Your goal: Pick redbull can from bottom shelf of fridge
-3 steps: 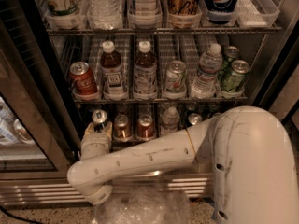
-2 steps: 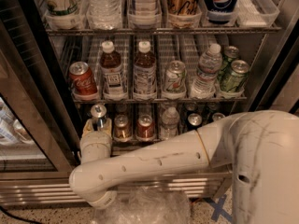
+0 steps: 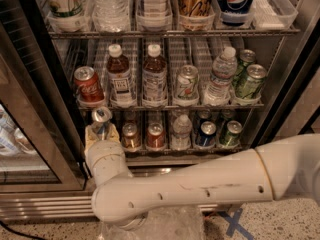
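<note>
The redbull can [image 3: 101,118], slim with a silver top and pull tab, is held up off the shelf at the left end of the bottom shelf [image 3: 200,149] of the fridge [image 3: 47,79]. My gripper [image 3: 101,133] sits at that left end, in front of the shelf, with its cream fingers [image 3: 90,135] on both sides of the can's body, shut on it. Only the can's top and upper body show above the fingers. My white arm [image 3: 200,184] runs from the lower right across the front of the fridge base.
On the bottom shelf to the right stand two copper-red cans [image 3: 131,135], a small water bottle [image 3: 181,131], a navy can [image 3: 206,132] and a green can [image 3: 230,132]. The rack above holds a red cola can [image 3: 88,85], bottles and cans. The closed glass door [image 3: 20,134] is at left.
The can and my gripper have shifted slightly up and to the left. The arm's bulky segment has swung out toward the right.
</note>
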`<state>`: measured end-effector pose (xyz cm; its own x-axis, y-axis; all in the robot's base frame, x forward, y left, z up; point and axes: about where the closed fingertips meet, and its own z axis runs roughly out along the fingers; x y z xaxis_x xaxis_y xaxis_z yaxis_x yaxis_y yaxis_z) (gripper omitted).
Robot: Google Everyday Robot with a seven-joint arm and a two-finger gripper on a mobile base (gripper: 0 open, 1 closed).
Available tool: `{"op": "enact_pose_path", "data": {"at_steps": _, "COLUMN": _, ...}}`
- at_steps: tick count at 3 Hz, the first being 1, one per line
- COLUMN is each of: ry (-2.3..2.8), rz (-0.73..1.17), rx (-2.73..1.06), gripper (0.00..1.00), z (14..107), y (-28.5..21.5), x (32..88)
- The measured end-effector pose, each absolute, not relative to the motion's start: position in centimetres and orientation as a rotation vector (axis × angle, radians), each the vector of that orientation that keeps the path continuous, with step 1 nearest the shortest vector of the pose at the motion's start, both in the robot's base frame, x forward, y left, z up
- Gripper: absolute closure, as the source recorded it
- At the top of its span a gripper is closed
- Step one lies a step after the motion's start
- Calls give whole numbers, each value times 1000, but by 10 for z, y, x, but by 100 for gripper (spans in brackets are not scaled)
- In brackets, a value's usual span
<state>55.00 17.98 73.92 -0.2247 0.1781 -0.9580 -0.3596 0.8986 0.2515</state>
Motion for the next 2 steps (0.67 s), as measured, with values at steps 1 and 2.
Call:
{"op": "enact_pose_path", "data": {"at_steps": 1, "ry": 1732, "rz": 595, "rx": -207, "gripper": 100, "z": 758, "y": 173, "x": 521}}
{"op": "enact_pose_path", "data": {"at_steps": 2, "ry": 1738, "rz": 676, "rx": -304, "gripper": 100, "z": 767, "y": 171, "x": 488}}
